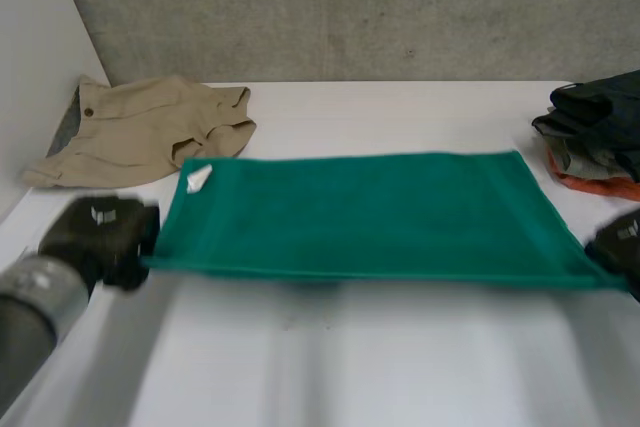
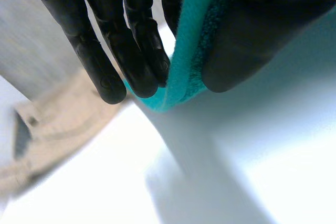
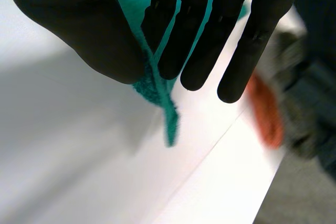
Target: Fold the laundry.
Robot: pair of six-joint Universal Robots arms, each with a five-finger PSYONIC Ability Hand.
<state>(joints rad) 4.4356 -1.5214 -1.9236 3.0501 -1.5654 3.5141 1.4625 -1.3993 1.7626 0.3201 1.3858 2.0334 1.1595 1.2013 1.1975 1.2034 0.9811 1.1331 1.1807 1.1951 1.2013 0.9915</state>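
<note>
— Where's the towel (image 1: 360, 212)?
— It's lying mid-table. The left hand (image 2: 105, 51) is pinching its near left corner, the right hand (image 3: 236, 40) its near right corner.
— Much done?
— Barely beginning, I'd say. The tan garment (image 1: 140, 132) is lying crumpled, waiting.

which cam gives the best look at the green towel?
Head view: the whole green towel shows, spread across the table. Left wrist view shows one corner pinched by the left hand; right wrist view another corner pinched by the right hand.
</note>
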